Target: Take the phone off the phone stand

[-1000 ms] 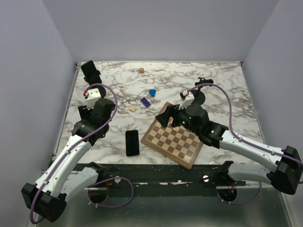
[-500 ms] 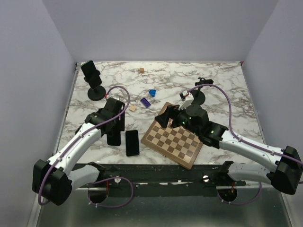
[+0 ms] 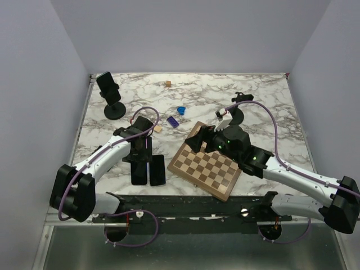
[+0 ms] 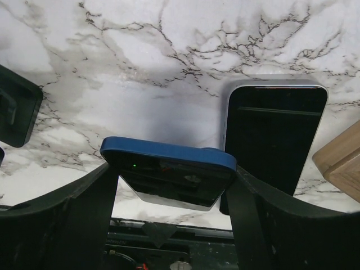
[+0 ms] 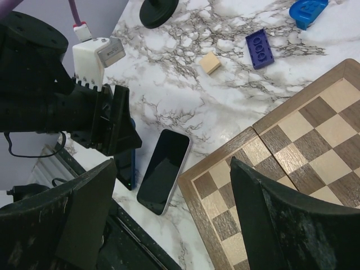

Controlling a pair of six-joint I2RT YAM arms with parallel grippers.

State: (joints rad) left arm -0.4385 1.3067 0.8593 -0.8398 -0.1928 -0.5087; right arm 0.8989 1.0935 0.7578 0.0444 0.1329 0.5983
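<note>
The black phone stand is at the back left of the marble table; its base also shows in the right wrist view. My left gripper is shut on a blue-cased phone and holds it low near the front edge, far from the stand. In the left wrist view the blue-cased phone spans the gap between the two fingers of my left gripper. A second, black phone lies flat just right of it. My right gripper is open and empty above the chessboard's left corner.
A wooden chessboard lies at front centre. A purple brick, a blue piece and one small wooden cube lie mid-table, another cube near the back edge. Another black stand is behind my right arm. The table's front edge is just below the phones.
My left gripper has come down towards the front of the table with the blue-cased phone, ending beside the black phone. The right arm has barely moved.
</note>
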